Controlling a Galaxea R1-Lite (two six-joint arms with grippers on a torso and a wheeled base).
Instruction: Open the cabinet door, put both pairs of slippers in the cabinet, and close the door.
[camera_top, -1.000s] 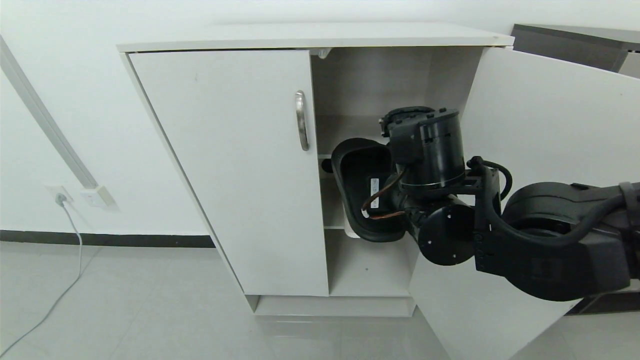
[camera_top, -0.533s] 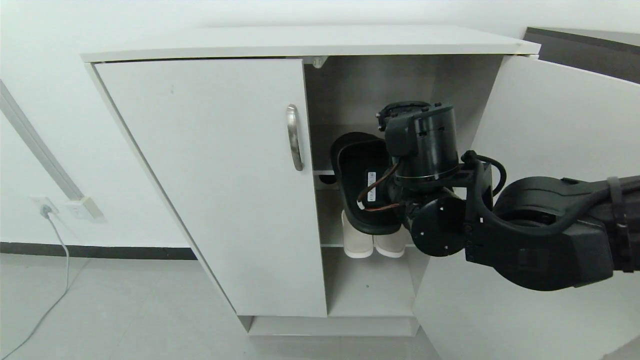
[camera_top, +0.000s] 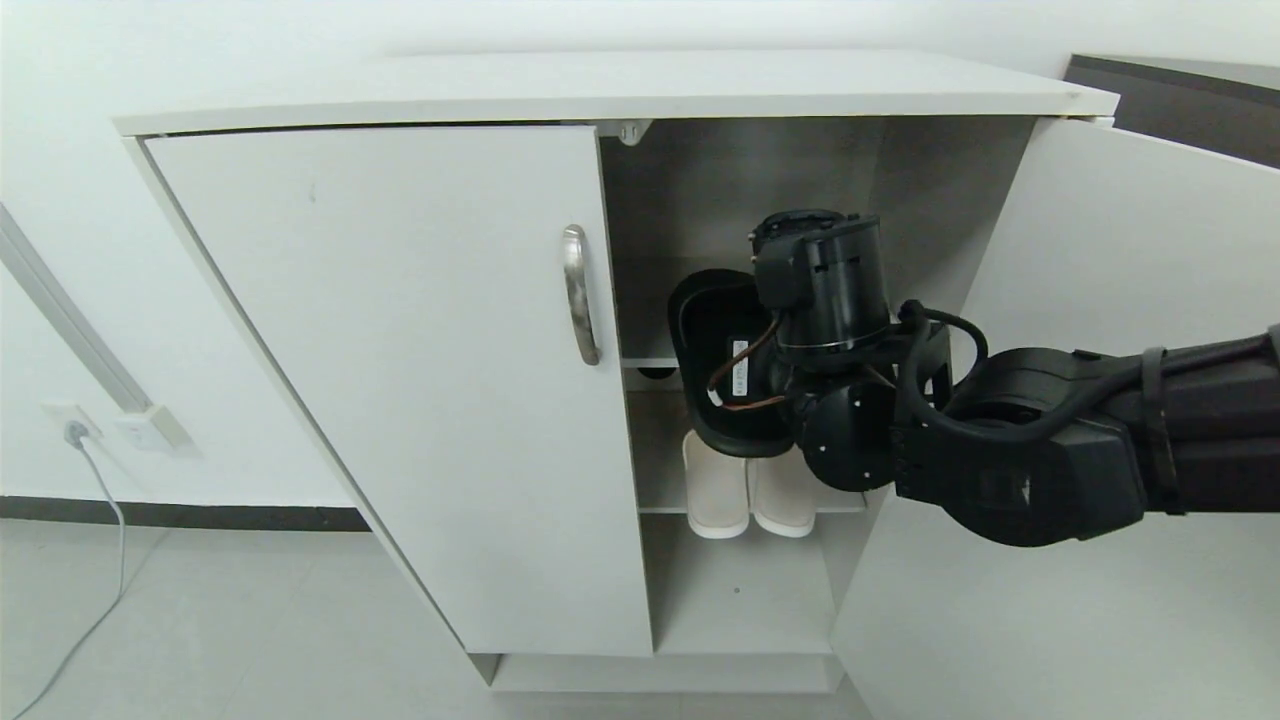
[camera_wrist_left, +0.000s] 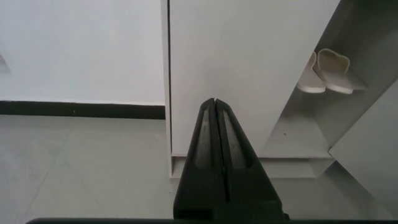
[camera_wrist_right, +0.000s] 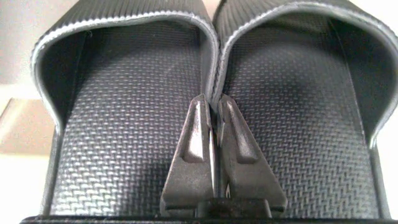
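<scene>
My right arm stretches into the open right side of the cabinet (camera_top: 600, 85), right gripper (camera_wrist_right: 211, 106) pinching the black slippers (camera_top: 722, 370) by their touching inner edges above the shelved white slippers (camera_top: 745, 490); my left gripper (camera_wrist_left: 214, 106), closed on nothing, faces the closed door (camera_top: 400, 380).

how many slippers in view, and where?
4. Two white slippers side by side on the cabinet's lower shelf; two black slippers pinched together in the right end effector. The arm may hide more.
</scene>
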